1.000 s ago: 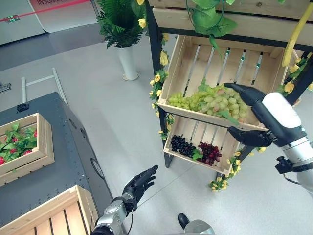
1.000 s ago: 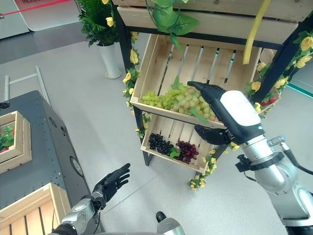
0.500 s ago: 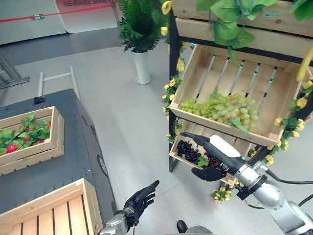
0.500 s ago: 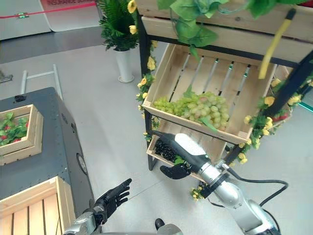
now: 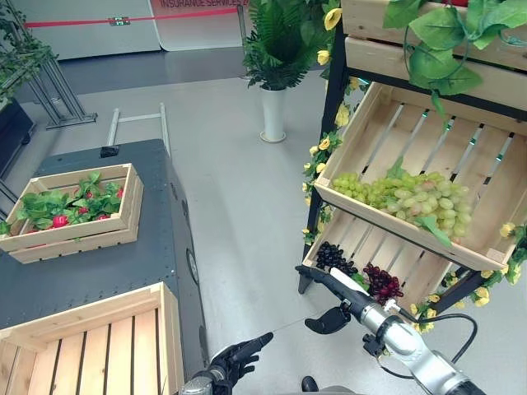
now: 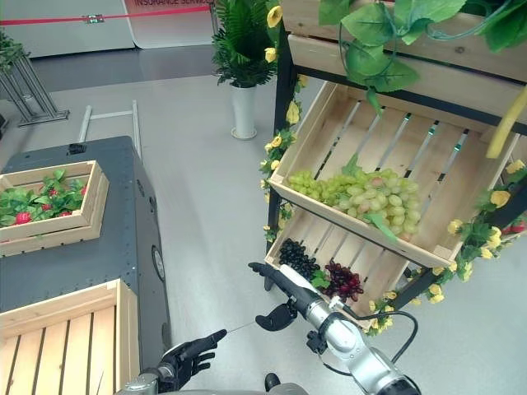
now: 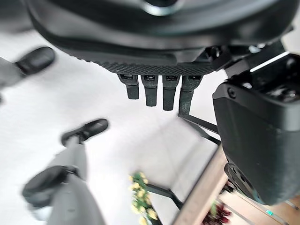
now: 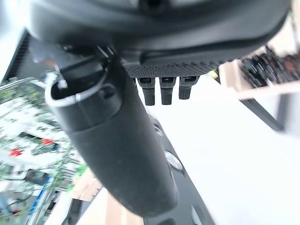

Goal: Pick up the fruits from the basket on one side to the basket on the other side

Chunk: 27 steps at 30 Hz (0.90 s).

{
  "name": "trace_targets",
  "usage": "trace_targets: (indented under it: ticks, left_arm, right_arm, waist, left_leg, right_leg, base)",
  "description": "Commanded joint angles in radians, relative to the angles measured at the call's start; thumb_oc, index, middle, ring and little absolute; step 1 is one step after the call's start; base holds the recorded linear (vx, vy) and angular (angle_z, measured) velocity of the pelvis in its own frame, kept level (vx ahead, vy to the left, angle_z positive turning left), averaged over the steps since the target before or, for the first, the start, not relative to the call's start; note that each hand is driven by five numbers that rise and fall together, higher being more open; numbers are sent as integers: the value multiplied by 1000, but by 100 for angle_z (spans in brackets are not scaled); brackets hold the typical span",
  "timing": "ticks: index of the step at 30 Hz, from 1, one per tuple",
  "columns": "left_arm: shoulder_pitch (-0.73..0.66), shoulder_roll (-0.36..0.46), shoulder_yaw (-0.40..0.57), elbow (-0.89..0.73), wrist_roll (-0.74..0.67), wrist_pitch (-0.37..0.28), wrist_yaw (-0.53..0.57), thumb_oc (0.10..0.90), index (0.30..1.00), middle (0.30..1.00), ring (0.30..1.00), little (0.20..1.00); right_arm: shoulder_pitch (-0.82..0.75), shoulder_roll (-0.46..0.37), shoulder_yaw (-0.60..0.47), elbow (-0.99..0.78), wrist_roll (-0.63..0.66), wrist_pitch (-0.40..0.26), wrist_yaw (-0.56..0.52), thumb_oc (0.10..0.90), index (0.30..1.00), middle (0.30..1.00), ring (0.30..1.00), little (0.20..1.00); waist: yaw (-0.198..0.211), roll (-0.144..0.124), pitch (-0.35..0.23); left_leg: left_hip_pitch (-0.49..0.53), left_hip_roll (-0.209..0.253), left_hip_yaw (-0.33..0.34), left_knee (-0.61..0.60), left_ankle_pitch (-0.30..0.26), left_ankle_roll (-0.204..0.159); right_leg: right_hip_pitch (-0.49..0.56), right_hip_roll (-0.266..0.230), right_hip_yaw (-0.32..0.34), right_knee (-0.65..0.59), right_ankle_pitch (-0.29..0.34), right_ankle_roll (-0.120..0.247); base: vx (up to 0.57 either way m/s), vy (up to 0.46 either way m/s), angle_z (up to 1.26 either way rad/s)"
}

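Green grapes (image 5: 409,197) — upper crate (image 5: 486,164).

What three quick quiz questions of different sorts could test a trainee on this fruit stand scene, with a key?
1. True or false: the right robot hand holds a bunch of grapes.
2. Which fruit lies in the upper crate of the stand? A) green grapes B) bananas C) oranges
3. Fill in: the dark grapes and red grapes lie in the ____ crate of the stand.

Key:
1. False. Its fingers are straight and hold nothing, out in front of the stand.
2. A, the green grapes.
3. Lower.

The left robot hand hangs open, high over the floor.
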Motion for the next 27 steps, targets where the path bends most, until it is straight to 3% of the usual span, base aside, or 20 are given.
trace_targets:
  ticks: [1, 6, 12, 16, 18, 21, 27]
  left_arm:
    - [-84, -14, 2, 15, 13, -30, 22, 800, 900, 900, 900, 900]
    - [-78, -13, 13, 49, 125, -38, 46, 800, 900, 900, 900, 900]
    - [-74, -6, -23, 84, 256, -77, 39, 800, 900, 900, 900, 900]
    - [-71, -16, -35, 113, 262, -97, 30, 800, 900, 900, 900, 900]
    - [-70, -24, -40, 130, 273, -118, 33, 800, 900, 900, 900, 900]
    - [-69, -24, -47, 136, 283, -127, 38, 800, 900, 900, 900, 900]
    - [-61, -21, -105, 135, 371, -139, 79, 800, 900, 900, 900, 900]
  right_arm:
    - [-124, 46, 8, 32, 48, -33, -14, 800, 900, 900, 900, 900]
    - [-121, 95, 21, 150, 80, 11, -6, 800, 900, 900, 900, 900]
    - [-117, 162, 20, 357, 91, 16, 34, 800, 900, 900, 900, 900]
    - [-115, 228, -21, 576, 180, 52, 91, 800, 900, 900, 900, 900]
    - [-109, 261, -71, 737, 266, 35, 88, 800, 900, 900, 900, 900]
    - [-102, 279, -128, 813, 326, 43, 82, 800, 900, 900, 900, 900]
    - [-89, 288, -170, 909, 262, 61, 27, 800, 900, 900, 900, 900]
  waist:
    - [33, 16, 24]
    - [63, 16, 19]
    - [97, 21, 19]
    - [116, 30, 18]
    - [129, 39, 14]
    - [134, 46, 14]
    - [144, 62, 17]
  left_leg:
    - [-5, -25, -92, 20, -90, 29]
    - [-15, -25, -128, 10, -78, 22]
    - [-30, -30, -178, 10, -75, 20]
    - [-31, -33, -204, 10, -73, 20]
    - [-31, -36, -223, 10, -72, 22]
    - [-30, -39, -238, 10, -71, 23]
    - [-32, -53, -278, 10, -73, 27]
  right_leg:
    - [32, 13, -93, 66, -92, 5]
    - [46, 12, -128, 56, -99, -6]
    - [62, 9, -171, 53, -114, -14]
    - [79, 8, -195, 48, -124, -22]
    - [92, 8, -205, 44, -130, -28]
    - [99, 9, -207, 46, -136, -32]
    - [119, 3, -226, 36, -142, -35]
  base:
    - [15, -85, 11]
    - [6, -85, 21]
    - [-6, -54, 23]
    - [10, -10, 16]
    - [37, 3, 17]
    - [26, 11, 16]
    - [6, 17, 19]
